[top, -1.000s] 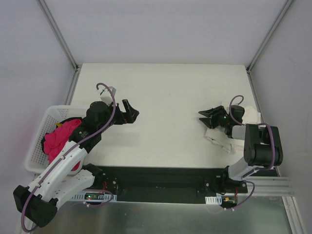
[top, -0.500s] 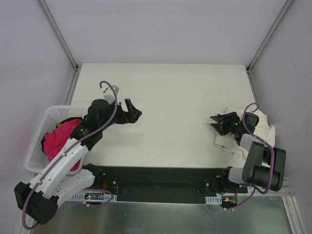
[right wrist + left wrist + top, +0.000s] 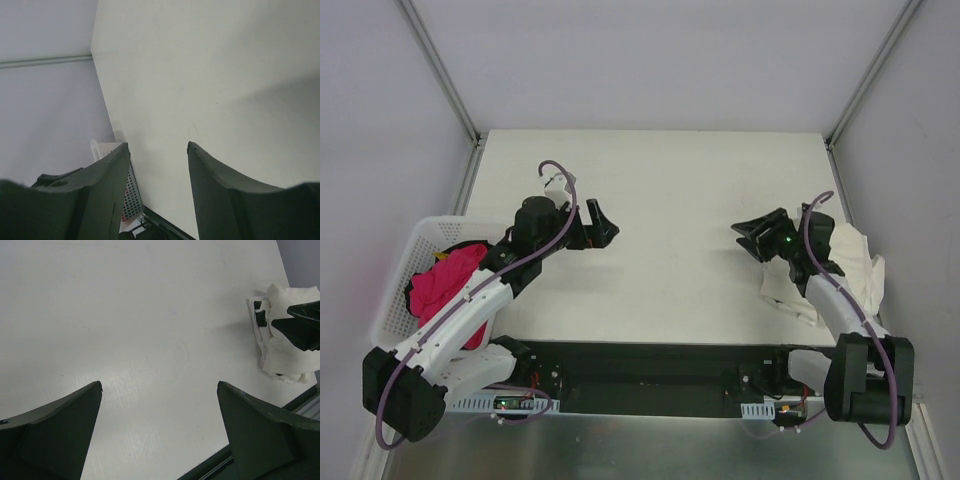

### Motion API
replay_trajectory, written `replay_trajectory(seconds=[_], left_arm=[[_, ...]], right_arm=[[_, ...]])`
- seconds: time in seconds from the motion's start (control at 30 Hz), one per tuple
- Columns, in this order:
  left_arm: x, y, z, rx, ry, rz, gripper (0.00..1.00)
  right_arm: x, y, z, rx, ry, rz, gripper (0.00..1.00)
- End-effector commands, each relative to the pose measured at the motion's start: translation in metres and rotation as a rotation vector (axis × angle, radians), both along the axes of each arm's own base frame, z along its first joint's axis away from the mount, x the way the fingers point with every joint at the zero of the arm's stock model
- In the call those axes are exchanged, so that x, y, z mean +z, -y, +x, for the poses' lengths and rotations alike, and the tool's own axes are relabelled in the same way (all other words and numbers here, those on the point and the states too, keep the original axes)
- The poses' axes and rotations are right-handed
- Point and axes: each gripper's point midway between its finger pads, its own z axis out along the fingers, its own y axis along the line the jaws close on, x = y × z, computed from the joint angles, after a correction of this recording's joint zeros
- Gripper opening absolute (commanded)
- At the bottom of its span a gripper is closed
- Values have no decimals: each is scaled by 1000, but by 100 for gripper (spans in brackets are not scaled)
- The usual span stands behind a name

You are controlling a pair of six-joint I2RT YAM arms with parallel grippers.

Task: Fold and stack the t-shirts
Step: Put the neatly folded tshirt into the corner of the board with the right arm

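Note:
The t-shirts [image 3: 852,262] lie as one bunched white pile at the table's right edge, partly under my right arm. In the left wrist view the t-shirts [image 3: 287,352] show small black marks on their left side. My right gripper [image 3: 750,232] hovers left of the pile, apart from it, pointing toward the table's middle. In its own view the right gripper [image 3: 158,145] is open with only bare table between its fingers. My left gripper [image 3: 604,233] is over the left half of the table. Here too the left gripper [image 3: 160,385] stands wide open and holds nothing.
A white perforated basket [image 3: 402,268] holding bright pink cloth [image 3: 438,285] stands off the table's left edge; the basket [image 3: 129,196] also shows in the right wrist view. A black rail [image 3: 650,360] runs along the near edge. Grey walls close the far side.
My right gripper has lifted off the white pile, swung left and opened a little. My left gripper has crept slightly farther out and to the right.

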Motion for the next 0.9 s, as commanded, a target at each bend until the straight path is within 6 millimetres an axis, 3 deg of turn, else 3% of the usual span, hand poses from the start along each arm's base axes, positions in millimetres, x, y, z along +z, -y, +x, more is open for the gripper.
replay_trajectory(seconds=[0.0, 0.03, 0.1, 0.13, 0.3, 0.5, 0.87], left_arm=[[8, 19, 10, -40, 30, -69, 97], [8, 21, 10, -48, 29, -74, 97], [7, 23, 10, -54, 25, -76, 97], [6, 22, 10, -54, 25, -74, 97], [8, 14, 4, -34, 53, -65, 98], [10, 1, 2, 2, 75, -21, 98], [10, -1, 4, 13, 72, 1, 98]], right_arm=[[7, -32, 10, 52, 29, -58, 53], [-7, -40, 11, 75, -9, -66, 53], [-17, -58, 12, 125, -24, -76, 53], [-36, -61, 13, 132, -81, -75, 53], [-70, -65, 17, 133, -145, -50, 53], [-83, -57, 13, 110, -177, -46, 53], [-97, -16, -2, -1, -233, -24, 53]])
